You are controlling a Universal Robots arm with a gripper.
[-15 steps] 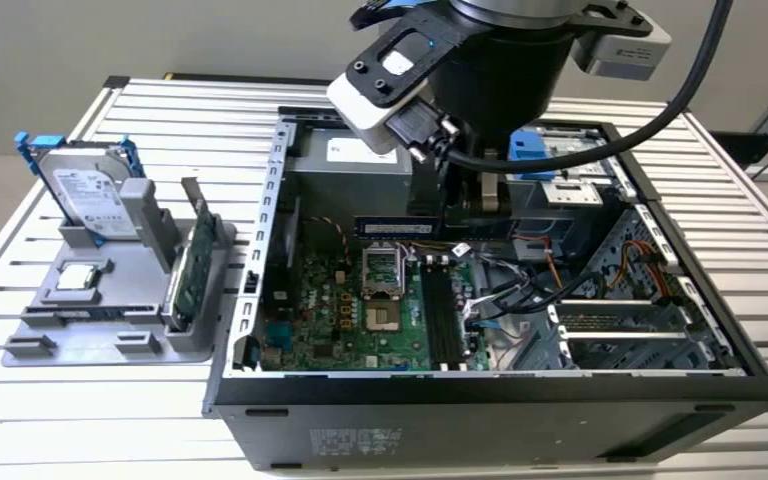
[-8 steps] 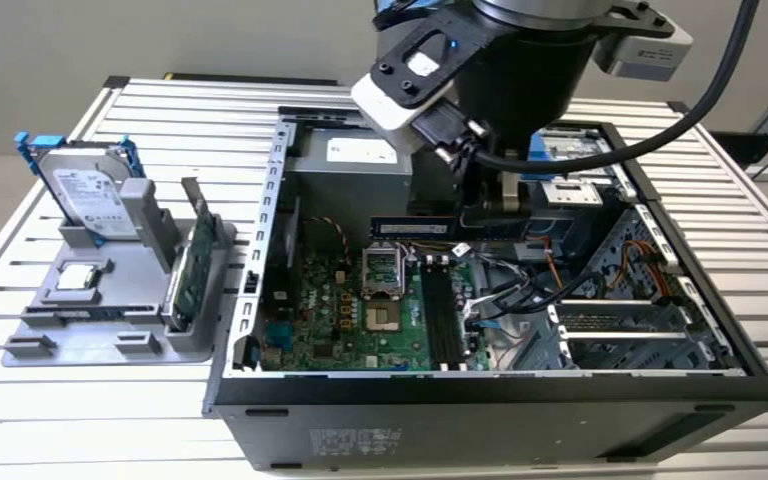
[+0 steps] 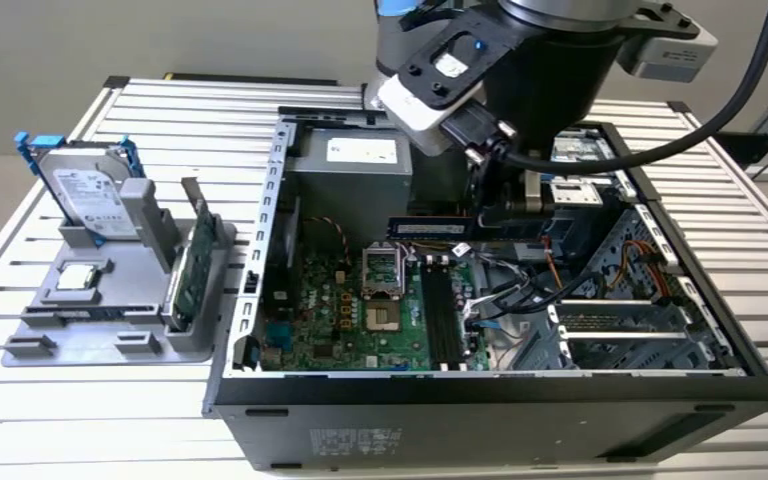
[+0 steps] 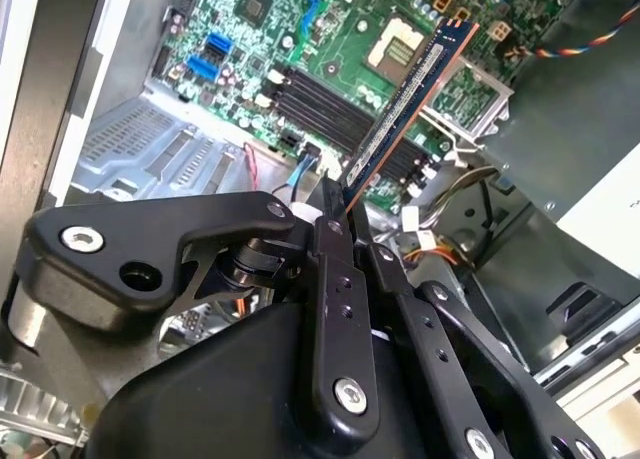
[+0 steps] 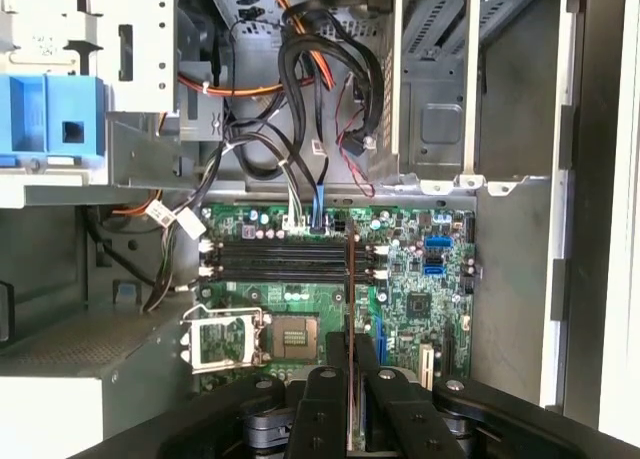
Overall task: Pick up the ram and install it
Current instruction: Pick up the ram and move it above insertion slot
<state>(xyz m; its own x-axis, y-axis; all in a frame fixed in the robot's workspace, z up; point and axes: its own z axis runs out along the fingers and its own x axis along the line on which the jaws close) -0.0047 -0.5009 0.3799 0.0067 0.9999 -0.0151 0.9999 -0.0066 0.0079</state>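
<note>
Ram (image 3: 427,228) is held level in the exterior view, long axis running toward that view's left from the claw (image 3: 482,225), above the motherboard (image 3: 344,310). In the second wrist view, one end is clamped between the fingertips (image 4: 333,244). In the first wrist view, it is seen edge-on, crossing the memory slots (image 5: 280,261).

Open PC case (image 3: 491,405) sat on slatted table (image 3: 91,430), motherboard (image 3: 337,315) exposed. Grey fixture (image 3: 37,350) stood beside it, on the exterior view's left. It held hard drive (image 3: 91,195) upright, green expansion card (image 3: 187,285) on edge, processor chip (image 3: 80,277) flat.
</note>
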